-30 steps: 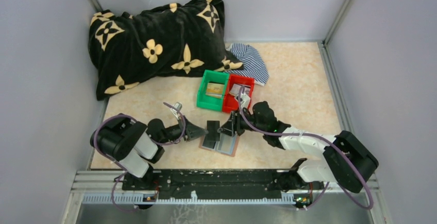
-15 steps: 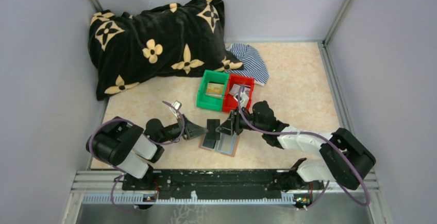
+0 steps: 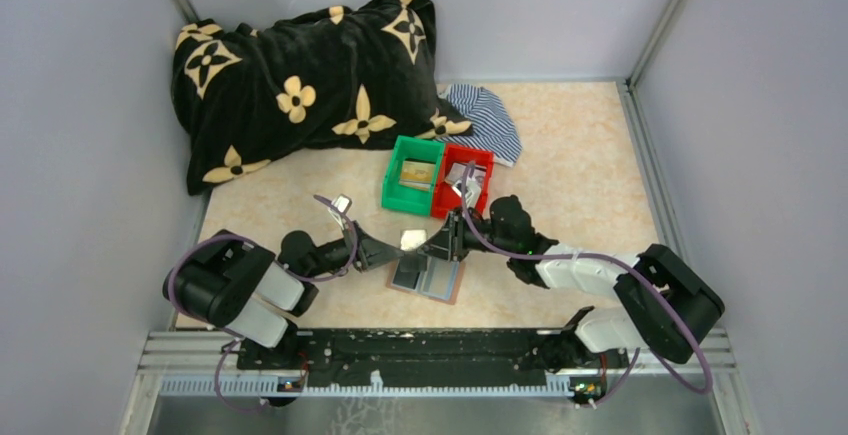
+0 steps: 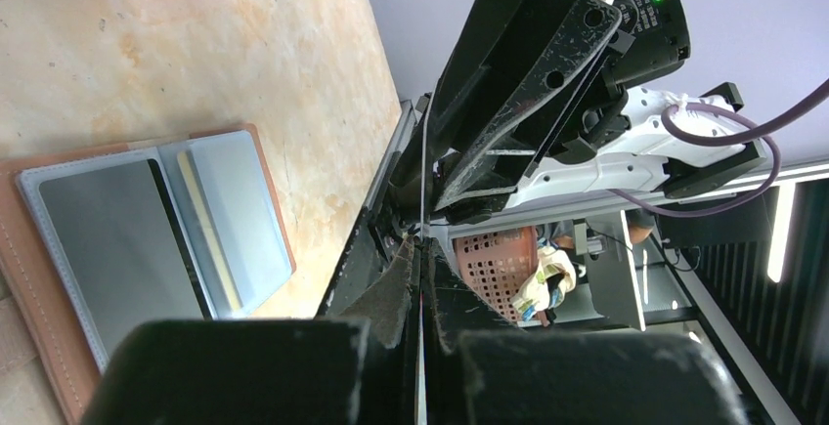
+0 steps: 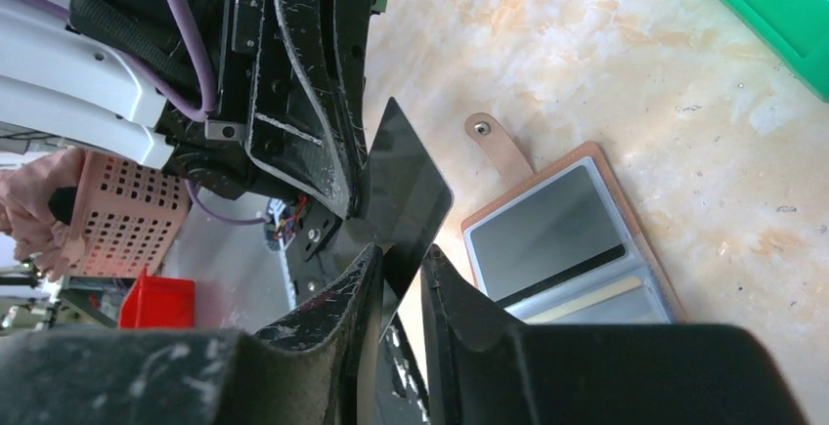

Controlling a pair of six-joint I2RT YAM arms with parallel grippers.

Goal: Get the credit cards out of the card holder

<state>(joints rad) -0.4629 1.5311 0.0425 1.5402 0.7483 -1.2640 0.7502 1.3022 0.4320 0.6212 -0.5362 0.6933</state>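
The left gripper (image 3: 392,250) pinches a credit card (image 5: 406,200) just above the open card holder (image 5: 567,239), which lies on the table (image 3: 570,155). The right gripper (image 5: 396,267) straddles the card's other edge (whether it actually clamps cannot be told).

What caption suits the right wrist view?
Left end effector pinches a credit card; right end effector straddles it near card holder.

This looks like a robot test cell in a lab. Plain grey walls (image 3: 90,205) framed by aluminium posts (image 3: 660,15) box in a marbled table (image 3: 590,155), and two arms (image 3: 265,290) are bolted to a metal rail (image 3: 430,350) along the bottom edge. At the lower right of the left wrist view, a pink basket (image 4: 494,264) sits beyond the table edge.
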